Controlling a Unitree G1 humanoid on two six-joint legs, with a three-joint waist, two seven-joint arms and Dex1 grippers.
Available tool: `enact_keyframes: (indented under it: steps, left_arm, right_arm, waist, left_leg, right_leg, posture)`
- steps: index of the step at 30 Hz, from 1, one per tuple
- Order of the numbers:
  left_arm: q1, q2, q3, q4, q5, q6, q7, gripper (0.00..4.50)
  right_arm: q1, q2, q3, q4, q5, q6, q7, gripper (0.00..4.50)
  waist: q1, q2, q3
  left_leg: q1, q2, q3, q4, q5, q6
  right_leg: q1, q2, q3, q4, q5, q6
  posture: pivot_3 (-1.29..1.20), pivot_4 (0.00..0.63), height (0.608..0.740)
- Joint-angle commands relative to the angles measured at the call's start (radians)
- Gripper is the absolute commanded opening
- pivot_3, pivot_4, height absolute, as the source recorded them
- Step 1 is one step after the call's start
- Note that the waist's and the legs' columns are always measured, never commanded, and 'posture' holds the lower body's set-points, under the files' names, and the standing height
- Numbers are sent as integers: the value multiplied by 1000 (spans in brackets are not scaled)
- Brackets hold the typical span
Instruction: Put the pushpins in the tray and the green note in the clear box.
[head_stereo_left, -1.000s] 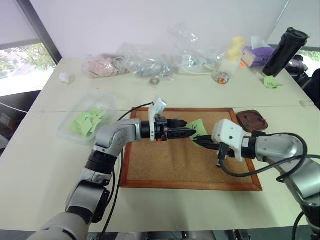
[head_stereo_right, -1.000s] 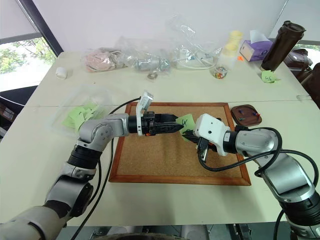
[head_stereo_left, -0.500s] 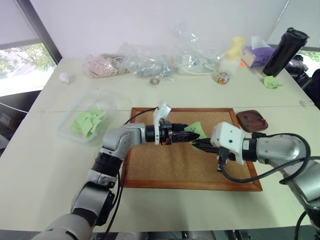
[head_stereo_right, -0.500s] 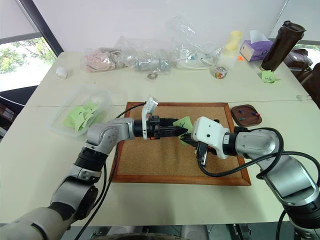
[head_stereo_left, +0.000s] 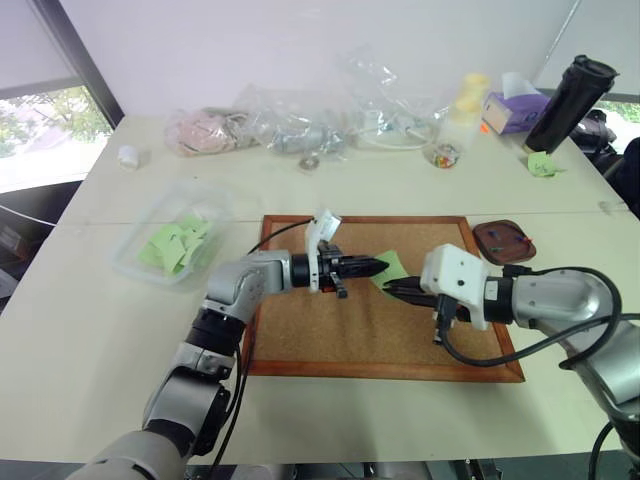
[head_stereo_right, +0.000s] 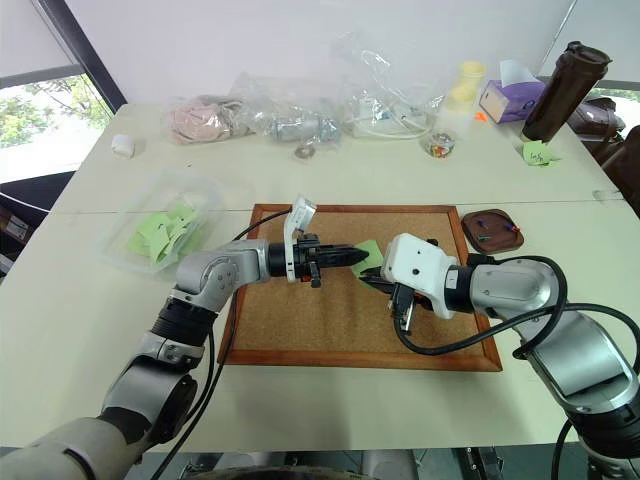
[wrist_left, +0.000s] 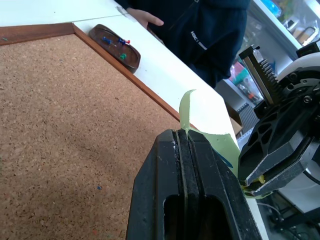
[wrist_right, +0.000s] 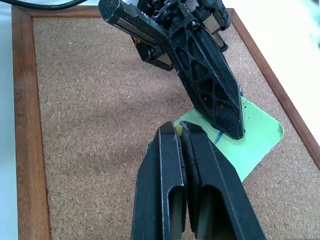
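The green note hangs just above the cork board, pinched by my left gripper. My left gripper is shut on its upper edge, and the paper curls up past the fingertips. My right gripper is shut on a yellow pushpin at the note's near corner, and the two grippers almost meet tip to tip. The dark-brown tray lies off the board's far right corner with pushpins in it: one blue, one red, one green. The clear box sits left of the board with several green notes inside.
Wrinkly clear bags, a small glass jar, a tissue box and a dark bottle line the back of the table. Another green note lies at the back right. A person in a dark jacket stands beyond the tray.
My left gripper's fingers, open a second ago, have closed on the green note. The right gripper has stayed shut on the yellow pushpin and kept still.
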Motion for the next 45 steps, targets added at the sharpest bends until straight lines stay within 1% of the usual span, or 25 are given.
enact_keyframes:
  steps: [1, 9, 12, 14, 16, 18, 19, 22, 26, 30, 37, 42, 44, 45]
  left_arm:
    - [1, 31, 17, -18, 39, -67, -4, 19]
    - [-7, 68, 58, 64, 83, -158, 0, 19]
    - [-12, 68, 84, 72, 84, -175, 21, 19]
    - [-12, 64, 108, 59, 74, -173, 39, 19]
    - [-1, 63, 134, 25, 60, -164, 61, 19]
    - [15, 63, 145, -8, 57, -160, 76, 19]
    - [31, 62, 147, -31, 60, -164, 87, 19]
    - [104, 65, 137, -127, 92, -205, 120, 19]
    - [163, 73, 118, -211, 113, -237, 134, 19]
    - [196, 72, 123, -251, 117, -236, 169, 19]
    - [218, 85, 117, -266, 119, -241, 185, 19]
    - [212, 80, 116, -260, 123, -251, 196, 19]
    - [213, 80, 116, -259, 122, -255, 198, 0]
    - [214, 79, 117, -259, 121, -256, 199, 0]
  right_arm:
    - [-17, -20, -49, -19, 6, -10, -1, 0]
    - [-11, -25, -134, -3, 36, 11, -13, 0]
    - [-26, 12, -213, 62, 75, 33, -43, 0]
    - [-44, 51, -271, 149, 95, 36, -83, 0]
    - [-76, 81, -319, 293, 59, -1, -145, 0]
    - [-104, 99, -355, 387, 70, 19, -175, 0]
    - [-110, 94, -366, 477, 47, -5, -188, 0]
    - [-120, 86, -363, 682, -24, -87, -224, 0]
    - [-174, 97, -342, 805, -57, -119, -261, 0]
    - [-209, 111, -318, 924, -85, -141, -282, 0]
    - [-240, 132, -276, 1022, -129, -158, -318, 0]
    - [-260, 147, -285, 1104, -130, -198, -315, 0]
    - [-265, 148, -288, 1121, -125, -204, -308, 596]
    - [-264, 150, -288, 1124, -120, -206, -300, 962]
  waist:
    - [0, 0, 0]
    - [2, 0, 0]
    - [2, 0, 0]
    - [0, 0, 0]
    - [0, 0, 0]
    - [-1, 0, 0]
    - [0, 0, 0]
    - [-2, 0, 0]
    - [-6, 1, 0]
    - [-15, 1, -1]
    - [-27, 1, -1]
    - [-27, 1, -1]
    - [-27, 1, -1]
    - [-26, 1, -1]
  left_leg:
    - [0, 0, 0, 0, 0, 0]
    - [0, 0, 0, 0, 0, 0]
    - [0, 0, 0, 0, 0, 0]
    - [0, 0, 0, 0, 0, 0]
    - [0, 0, 0, 0, 0, 0]
    - [0, 0, 0, 0, 0, 0]
    - [0, 0, 0, 0, 0, 0]
    - [0, 0, 0, -1, 0, 0]
    - [0, 0, 1, -1, 0, 0]
    - [0, 1, 2, 0, 1, -1]
    - [0, 0, 1, -1, 0, -1]
    - [0, 1, 1, -1, 0, -1]
    - [0, 1, 1, -1, 0, -1]
    - [0, 1, 1, -1, 0, -1]
  right_leg:
    - [0, 0, 0, 0, 0, 0]
    - [0, 0, 0, 0, 0, 0]
    - [0, 0, 0, 0, 0, 0]
    - [0, 0, 0, 0, 0, 0]
    - [0, 0, 0, 0, 0, 0]
    - [0, 0, 0, 0, 0, 0]
    - [0, 0, 0, 1, 0, 0]
    - [0, 0, 0, 1, 0, 0]
    - [-1, 0, 0, 1, 0, 0]
    - [-1, 0, 1, 1, 0, 0]
    - [-1, 0, 1, 1, 0, 0]
    - [-1, 0, 1, 1, 0, 0]
    - [-1, 0, 0, 1, 0, 0]
    - [-1, 0, 0, 1, 0, 0]
  posture:
    - [0, 150, 740]
    - [0, 150, 740]
    - [0, 150, 740]
    - [0, 150, 740]
    - [0, 150, 740]
    - [0, 150, 740]
    - [0, 150, 740]
    - [0, 150, 740]
    - [0, 150, 740]
    - [0, 150, 740]
    - [0, 150, 740]
    - [0, 150, 740]
    - [0, 150, 740]
    - [0, 150, 740]
